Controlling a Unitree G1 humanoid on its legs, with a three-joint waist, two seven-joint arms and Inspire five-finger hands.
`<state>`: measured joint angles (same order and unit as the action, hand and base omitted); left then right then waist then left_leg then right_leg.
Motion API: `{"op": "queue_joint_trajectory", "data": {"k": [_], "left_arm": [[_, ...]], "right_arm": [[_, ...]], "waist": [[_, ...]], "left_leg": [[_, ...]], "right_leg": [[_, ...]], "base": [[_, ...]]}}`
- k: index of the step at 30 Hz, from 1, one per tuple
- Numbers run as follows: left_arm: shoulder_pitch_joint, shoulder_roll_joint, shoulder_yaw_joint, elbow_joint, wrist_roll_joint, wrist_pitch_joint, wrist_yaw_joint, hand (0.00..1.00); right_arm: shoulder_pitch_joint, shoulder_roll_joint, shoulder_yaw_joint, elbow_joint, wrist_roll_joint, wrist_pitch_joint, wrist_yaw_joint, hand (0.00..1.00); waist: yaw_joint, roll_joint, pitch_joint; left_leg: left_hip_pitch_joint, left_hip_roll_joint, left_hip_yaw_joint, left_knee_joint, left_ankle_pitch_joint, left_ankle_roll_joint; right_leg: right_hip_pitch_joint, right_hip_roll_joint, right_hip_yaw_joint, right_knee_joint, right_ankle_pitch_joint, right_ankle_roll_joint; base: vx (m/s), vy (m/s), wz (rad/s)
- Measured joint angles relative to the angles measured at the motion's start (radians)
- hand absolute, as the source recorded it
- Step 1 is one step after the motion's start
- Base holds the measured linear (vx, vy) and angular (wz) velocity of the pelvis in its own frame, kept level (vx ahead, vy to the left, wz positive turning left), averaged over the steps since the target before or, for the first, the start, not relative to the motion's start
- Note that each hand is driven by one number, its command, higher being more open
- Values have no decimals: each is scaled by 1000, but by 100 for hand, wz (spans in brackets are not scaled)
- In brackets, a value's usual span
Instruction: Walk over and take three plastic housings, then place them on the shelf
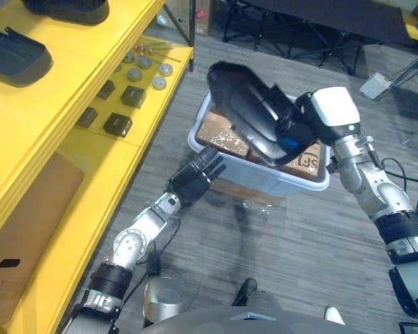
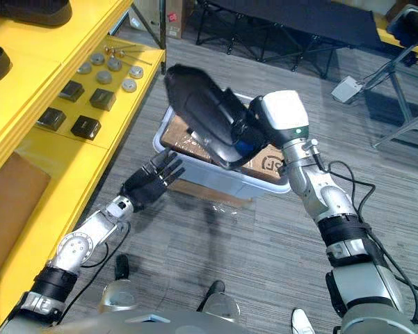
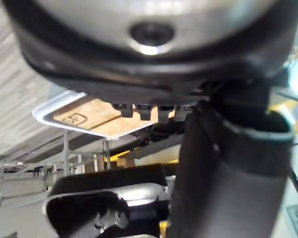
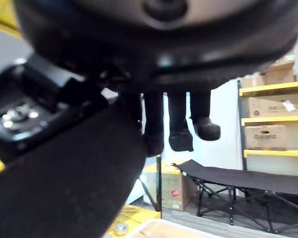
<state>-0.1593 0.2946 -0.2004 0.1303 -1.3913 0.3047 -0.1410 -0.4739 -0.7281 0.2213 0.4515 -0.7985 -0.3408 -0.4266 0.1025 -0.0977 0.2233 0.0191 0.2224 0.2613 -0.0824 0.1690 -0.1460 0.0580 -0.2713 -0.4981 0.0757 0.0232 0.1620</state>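
Note:
My right hand [image 1: 292,131] is shut on a black plastic housing [image 1: 247,115] and holds it tilted in the air over a pale plastic bin [image 1: 278,179] on the floor. In the right wrist view the housing [image 4: 20,109] lies against the palm, with the fingers [image 4: 181,134] curled past it. My left hand [image 1: 195,177] is open with straight fingers, just outside the bin's near left corner, and holds nothing. Two more black housings [image 1: 14,56] [image 1: 69,8] rest on the top tier of the yellow shelf [image 1: 90,76] at the left.
Flat cardboard [image 1: 222,136] lies inside the bin. The shelf's lower tier carries small black blocks [image 1: 118,124] and grey discs [image 1: 146,69], with a cardboard sheet [image 1: 21,229] nearer me. A black folding cot [image 1: 320,21] stands behind the bin.

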Motion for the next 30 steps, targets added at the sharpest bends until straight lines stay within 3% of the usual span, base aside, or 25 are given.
{"op": "queue_joint_trajectory", "data": {"k": [7, 12, 17, 18, 25, 28, 30], "left_arm": [[-14, -25, -60, 23, -27, -84, -16, 100], [-24, -62, -129, 36, -21, -105, -5, 100], [-27, -85, -163, 88, -1, -123, 31, 100], [-27, -85, -171, 89, -1, -134, 44, 0], [-27, -89, -198, 98, 61, -205, 110, 0], [-27, -102, -199, 96, 72, -273, 167, 0], [-27, -132, -198, 95, 151, -350, 232, 0]], "right_arm": [[39, 67, 15, -4, -25, -80, -36, 0], [48, 117, 57, -45, -60, -144, -41, 0], [68, 162, 72, -55, -60, -142, -16, 0], [68, 166, 72, -55, -59, -138, -6, 0], [113, 190, 66, -103, -27, -100, 87, 0], [147, 221, 65, -120, -10, -79, 104, 0], [178, 261, 63, -120, -7, -51, 104, 0]], "waist": [[-23, 2, -49], [-24, 2, -55], [-21, 2, -91], [-21, 2, -94], [-20, 6, -102], [-22, 11, -106], [-22, 19, -112]], "left_leg": [[9, 1, 5, -2, -12, -16], [9, 0, 4, -2, -10, -15], [7, -2, 2, -1, -7, -15], [7, -2, 2, -1, -7, -15], [10, -3, -6, -1, -8, -17], [11, -3, -6, -1, -10, -18], [10, -3, -5, -1, -11, -20]], "right_leg": [[24, 15, 12, -66, 48, 2], [34, 22, 15, -98, 71, 2], [35, 22, 12, -102, 72, 2], [36, 22, 12, -104, 72, 2], [49, 25, 6, -116, 74, 3], [51, 27, 7, -123, 77, 3], [52, 28, 8, -132, 80, 3]], "base": [[-69, 5, -6], [-51, 4, -2], [0, 0, 0], [0, 0, 0], [-2, 0, 1], [0, 0, 0], [0, 0, 0]]}}
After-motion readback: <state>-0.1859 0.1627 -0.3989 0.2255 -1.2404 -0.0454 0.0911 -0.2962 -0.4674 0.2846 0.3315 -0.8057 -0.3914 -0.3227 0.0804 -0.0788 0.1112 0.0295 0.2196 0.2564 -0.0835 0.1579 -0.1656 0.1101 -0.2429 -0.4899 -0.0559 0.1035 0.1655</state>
